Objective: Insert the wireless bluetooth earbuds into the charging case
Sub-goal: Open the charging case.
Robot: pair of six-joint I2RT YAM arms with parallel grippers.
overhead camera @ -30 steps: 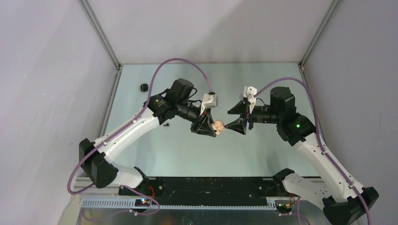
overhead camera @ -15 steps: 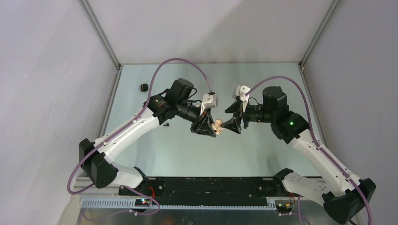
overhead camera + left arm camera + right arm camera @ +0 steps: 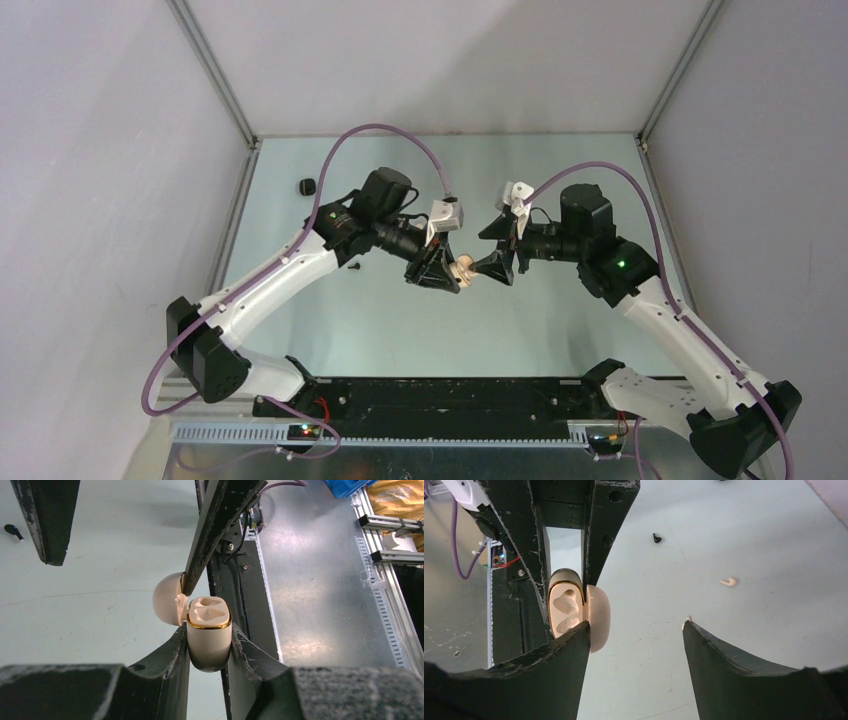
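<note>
My left gripper (image 3: pixel 208 628) is shut on a beige charging case (image 3: pixel 209 640) with a gold rim, held above the table. Its lid (image 3: pixel 167 599) is open and both cavities are empty. My right gripper (image 3: pixel 636 623) is open; one of its fingertips (image 3: pixel 189 582) sits in the hinge gap between lid and case body (image 3: pixel 565 607). A white earbud (image 3: pixel 727 582) lies on the table, and another white bit (image 3: pixel 685 622) peeks out by my right finger. A black earbud (image 3: pixel 656 538) lies farther off. From above, the two grippers meet at the case (image 3: pixel 463 266).
A small black case (image 3: pixel 307 186) lies at the far left of the table. A small black piece (image 3: pixel 357 267) lies under the left arm; a black earbud (image 3: pixel 12 530) shows in the left wrist view. The black base rail (image 3: pixel 450 395) runs along the near edge.
My right arm has moved left towards the case in my left gripper, and its lower finger now touches the case at the lid. The left arm has barely moved.
</note>
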